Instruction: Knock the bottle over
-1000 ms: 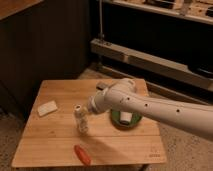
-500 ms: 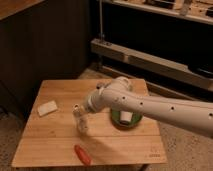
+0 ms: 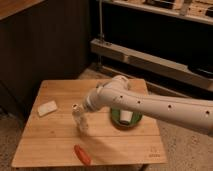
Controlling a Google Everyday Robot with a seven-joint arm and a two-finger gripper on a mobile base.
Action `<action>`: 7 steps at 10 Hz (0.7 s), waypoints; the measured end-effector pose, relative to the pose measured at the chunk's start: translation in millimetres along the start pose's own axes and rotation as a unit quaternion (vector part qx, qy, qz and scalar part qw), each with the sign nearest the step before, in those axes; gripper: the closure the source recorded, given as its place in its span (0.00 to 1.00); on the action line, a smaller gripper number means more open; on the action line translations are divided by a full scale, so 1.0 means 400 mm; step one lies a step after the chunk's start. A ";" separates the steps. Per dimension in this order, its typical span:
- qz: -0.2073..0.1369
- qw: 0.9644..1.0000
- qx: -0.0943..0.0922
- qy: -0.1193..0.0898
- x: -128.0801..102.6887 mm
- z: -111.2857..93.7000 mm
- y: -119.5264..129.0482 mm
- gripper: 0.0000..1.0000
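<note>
The bottle (image 3: 80, 121) is small, slim and translucent with a white cap. It stands about upright, leaning slightly, on the wooden table (image 3: 55, 142), left of centre. My white arm reaches in from the right. Its gripper (image 3: 85, 111) is right at the bottle's upper part, touching it or nearly so, and partly merges with it in the camera view.
A white flat pad (image 3: 47, 108) lies at the table's left. A red elongated object (image 3: 82, 154) lies near the front edge. A green dish (image 3: 116, 120) holding a short white cup (image 3: 126, 116) sits under my arm on the right. A metal shelf rack (image 3: 150, 60) stands behind.
My arm has shifted slightly left towards the bottle. The bottle has shifted slightly left at the top and still stands.
</note>
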 end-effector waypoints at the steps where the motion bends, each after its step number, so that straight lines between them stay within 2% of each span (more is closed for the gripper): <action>1: 0.001 1.000 -0.003 -0.001 0.004 0.003 -0.001 0.85; 7: 0.006 1.000 -0.012 -0.006 0.038 0.039 -0.008 0.85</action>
